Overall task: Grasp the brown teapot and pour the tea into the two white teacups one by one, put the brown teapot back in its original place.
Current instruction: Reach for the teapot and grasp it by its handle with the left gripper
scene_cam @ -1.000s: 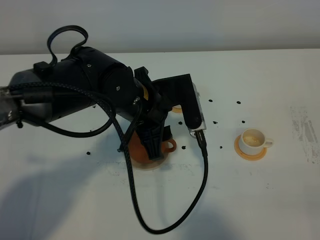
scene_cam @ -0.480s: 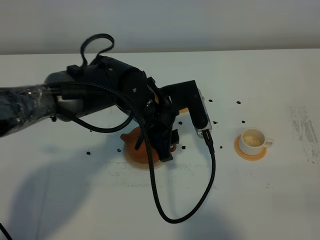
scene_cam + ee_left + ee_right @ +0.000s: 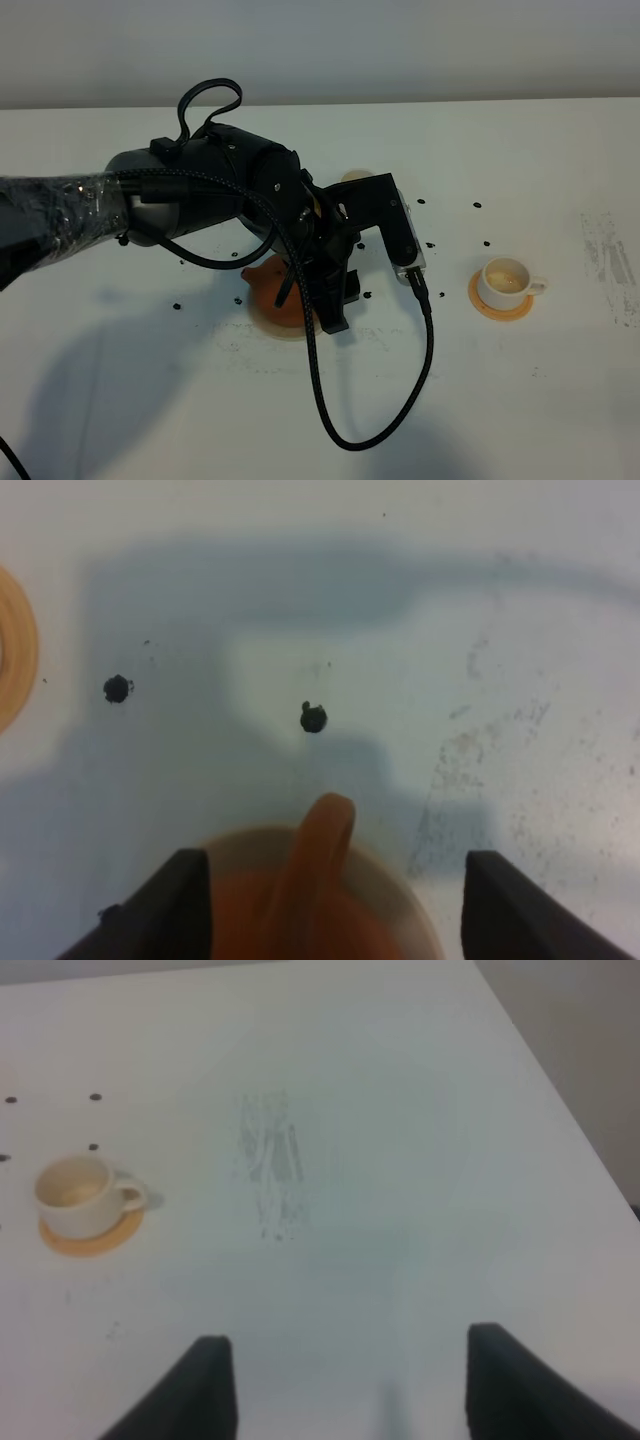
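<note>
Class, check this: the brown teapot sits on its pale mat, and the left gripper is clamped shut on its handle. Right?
No. The brown teapot does sit on its pale mat, but the left gripper is open: the left wrist view shows its jaws wide apart either side of the handle, not touching it.

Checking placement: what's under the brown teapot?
A pale beige round mat; its rim shows around the base of the brown teapot. The mat's middle is covered by the pot.
</note>
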### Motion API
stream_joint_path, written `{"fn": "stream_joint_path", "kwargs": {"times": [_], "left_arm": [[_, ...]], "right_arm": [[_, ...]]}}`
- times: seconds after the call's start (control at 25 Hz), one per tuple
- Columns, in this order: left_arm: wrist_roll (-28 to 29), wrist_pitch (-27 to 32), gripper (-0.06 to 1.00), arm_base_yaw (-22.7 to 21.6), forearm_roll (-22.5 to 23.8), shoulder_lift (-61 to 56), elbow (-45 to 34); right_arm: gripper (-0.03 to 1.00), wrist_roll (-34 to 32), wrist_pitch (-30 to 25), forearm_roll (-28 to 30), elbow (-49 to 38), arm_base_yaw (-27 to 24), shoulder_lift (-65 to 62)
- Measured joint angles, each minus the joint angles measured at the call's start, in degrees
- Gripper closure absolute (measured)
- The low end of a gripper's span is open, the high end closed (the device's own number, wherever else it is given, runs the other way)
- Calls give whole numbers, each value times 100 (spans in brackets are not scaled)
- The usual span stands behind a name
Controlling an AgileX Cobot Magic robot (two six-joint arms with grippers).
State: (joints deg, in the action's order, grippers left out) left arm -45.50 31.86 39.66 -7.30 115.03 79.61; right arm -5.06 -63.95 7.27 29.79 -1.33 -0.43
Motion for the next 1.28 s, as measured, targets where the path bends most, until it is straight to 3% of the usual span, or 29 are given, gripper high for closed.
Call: {"fn": "stream_joint_path", "kwargs": {"times": [0.6,1.28], "left_arm": [[-576,-346,41,63,-19,415,0],[-272,2,41,129,-146,429,0]], "right_arm": [[47,0,0,0,0,0,0],[47,0,0,0,0,0,0]]}}
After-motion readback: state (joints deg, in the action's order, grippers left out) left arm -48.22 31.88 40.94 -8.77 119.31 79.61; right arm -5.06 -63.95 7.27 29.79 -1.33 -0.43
